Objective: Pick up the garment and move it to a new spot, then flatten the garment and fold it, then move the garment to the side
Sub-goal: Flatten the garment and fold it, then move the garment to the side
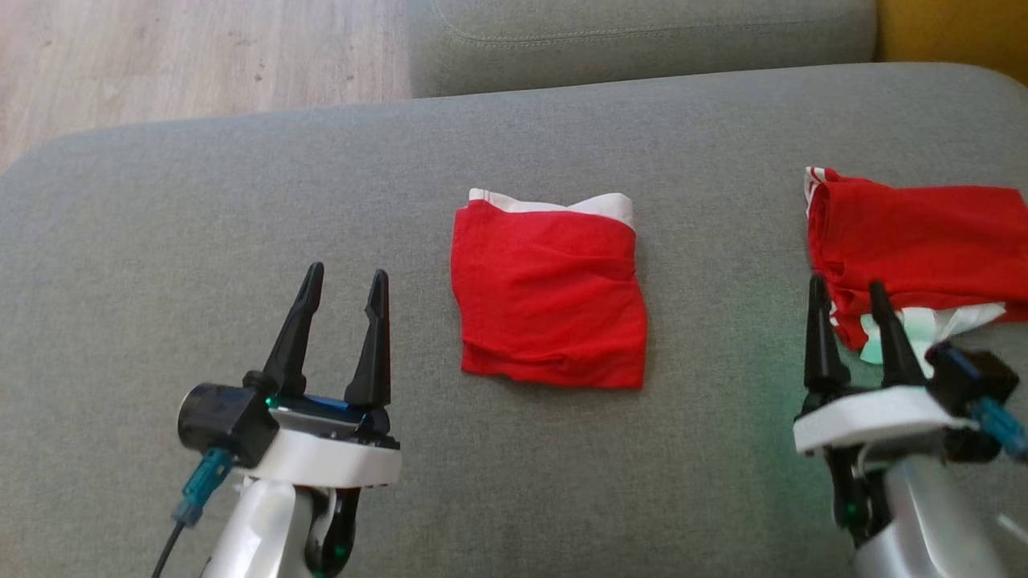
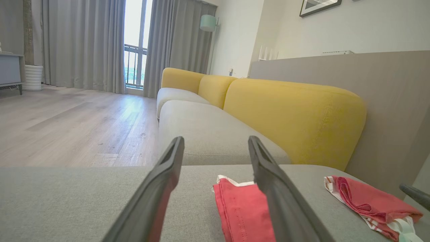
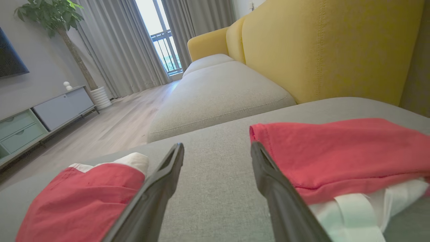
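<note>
Hovering, perhaps: left gripper point(image 1: 347, 274), right gripper point(image 1: 847, 284), spread

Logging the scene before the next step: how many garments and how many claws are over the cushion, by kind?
Red garments: 2, the folded garment in the middle and the rumpled garment at the right.
Open claws: 2, left claw and right claw.
Total: 4.
</note>
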Tool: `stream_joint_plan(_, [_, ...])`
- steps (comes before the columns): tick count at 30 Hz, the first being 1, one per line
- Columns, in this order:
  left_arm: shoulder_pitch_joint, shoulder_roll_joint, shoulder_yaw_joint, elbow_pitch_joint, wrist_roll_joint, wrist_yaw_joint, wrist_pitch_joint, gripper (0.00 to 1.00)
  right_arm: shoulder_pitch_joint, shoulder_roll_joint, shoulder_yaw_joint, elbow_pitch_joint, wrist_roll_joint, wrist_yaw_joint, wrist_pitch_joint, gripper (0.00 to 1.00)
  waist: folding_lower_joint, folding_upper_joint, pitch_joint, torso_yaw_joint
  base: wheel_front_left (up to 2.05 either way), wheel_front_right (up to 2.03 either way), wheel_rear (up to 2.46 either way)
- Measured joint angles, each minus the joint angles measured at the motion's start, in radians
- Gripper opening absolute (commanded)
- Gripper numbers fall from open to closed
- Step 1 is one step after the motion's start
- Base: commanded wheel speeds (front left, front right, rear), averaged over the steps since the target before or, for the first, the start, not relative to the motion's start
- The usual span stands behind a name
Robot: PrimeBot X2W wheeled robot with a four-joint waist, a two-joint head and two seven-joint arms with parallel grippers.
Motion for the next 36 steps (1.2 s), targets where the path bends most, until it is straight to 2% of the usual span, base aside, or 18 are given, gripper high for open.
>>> stream_joint_plan(4, [0.013,-0.002,0.001,-0.001,0.004,0.000,0.000,1.00,0.047,0.003,0.018,-0.036,0.044,0.000,0.000,1.00,0.0000,0.0000,0.006,-0.006,0.00,0.00,0.00])
stream_joint_plan(13, [0.021,-0.004,0.003,-0.008,0.004,0.000,0.000,1.00,0.045,0.005,0.012,-0.086,0.036,0.000,0.002,1.00,0.0000,0.0000,0.022,0.007,0.00,0.00,0.00])
stream_joint_plan(17, [0.006,-0.005,-0.020,-0.009,0.004,0.000,0.000,1.00,0.034,0.006,0.068,-0.080,0.038,0.000,0.050,1.00,0.0000,0.0000,0.043,0.036,0.00,0.00,0.00])
stream_joint_plan(24, [-0.017,-0.007,-0.061,0.009,-0.008,0.000,0.000,1.00,-0.056,0.005,0.146,0.033,0.090,0.000,0.126,1.00,0.0000,0.0000,0.083,0.103,0.00,0.00,0.00])
stream_joint_plan(28, [-0.029,-0.007,-0.074,0.028,-0.017,0.000,0.000,1.00,-0.126,0.005,0.182,0.168,0.188,0.000,0.177,1.00,0.0001,0.0000,0.111,0.157,0.00,0.00,0.00])
stream_joint_plan(36, [-0.044,-0.007,-0.097,0.041,-0.027,0.000,0.000,1.00,-0.258,-0.017,0.244,0.343,0.312,0.000,0.181,1.00,0.0000,0.0000,0.134,0.223,0.00,0.00,0.00])
